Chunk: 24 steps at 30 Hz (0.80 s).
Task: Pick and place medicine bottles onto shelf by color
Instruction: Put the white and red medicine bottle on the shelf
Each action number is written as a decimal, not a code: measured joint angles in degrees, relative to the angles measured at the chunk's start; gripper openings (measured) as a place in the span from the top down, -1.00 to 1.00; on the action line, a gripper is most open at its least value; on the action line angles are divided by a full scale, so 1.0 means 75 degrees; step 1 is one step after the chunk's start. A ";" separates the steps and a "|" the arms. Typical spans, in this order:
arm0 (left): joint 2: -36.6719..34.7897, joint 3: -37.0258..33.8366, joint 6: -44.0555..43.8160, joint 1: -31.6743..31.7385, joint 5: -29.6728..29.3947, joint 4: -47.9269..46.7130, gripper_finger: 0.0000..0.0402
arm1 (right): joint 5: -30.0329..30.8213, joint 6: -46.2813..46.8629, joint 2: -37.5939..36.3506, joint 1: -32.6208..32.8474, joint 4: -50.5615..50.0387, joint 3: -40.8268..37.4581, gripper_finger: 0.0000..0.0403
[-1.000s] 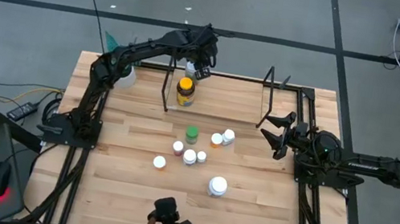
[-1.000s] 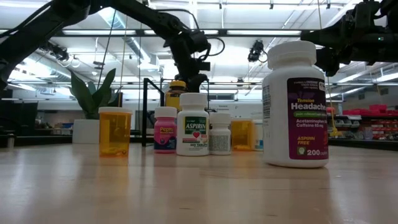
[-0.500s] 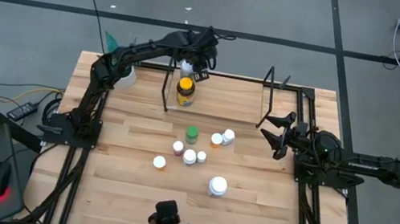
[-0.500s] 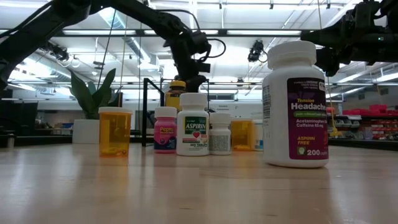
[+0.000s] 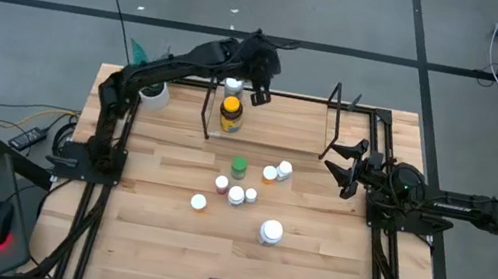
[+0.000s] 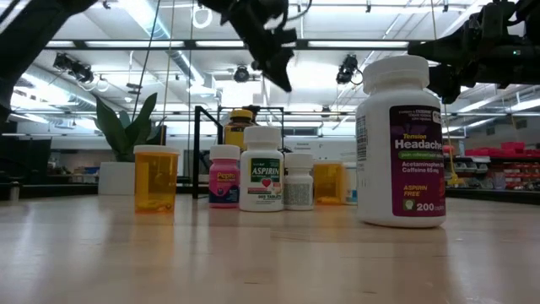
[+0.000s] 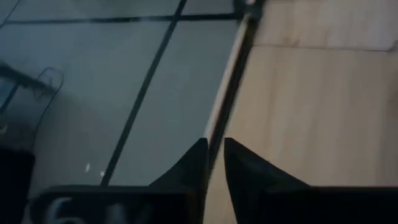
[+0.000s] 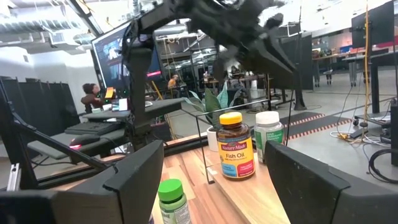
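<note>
My left gripper (image 5: 261, 91) hangs shut above the far end of the shelf (image 5: 333, 116), holding nothing; in the low view it (image 6: 279, 73) is high over the bottles. An amber yellow-lidded bottle (image 5: 230, 114) and a white-capped bottle (image 5: 233, 84) stand upright on the shelf's left end. A green-capped bottle (image 5: 238, 166), an orange one (image 5: 270, 173), several white-capped ones (image 5: 237, 195) and a large white one (image 5: 271, 231) stand mid-table. My right gripper (image 5: 339, 165) waits open at the table's right, facing the shelf (image 8: 216, 149).
A white pot with a green plant (image 5: 153, 93) stands at the far left corner. Black rails (image 5: 377, 232) run along both table sides. The shelf's thin black uprights (image 5: 206, 112) rise beside the two shelved bottles. Bare wood lies toward the near edge (image 5: 149, 255).
My left gripper has risen from beside the white-capped bottle on the shelf and drawn a little toward the table's right. That bottle stays upright on the shelf behind the amber one.
</note>
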 joint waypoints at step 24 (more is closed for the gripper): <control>-0.0346 0.0000 -0.1145 -0.2111 -0.0717 -0.1544 0.98 | 0.0003 0.0003 -0.0002 -0.0003 0.0001 0.0000 -0.43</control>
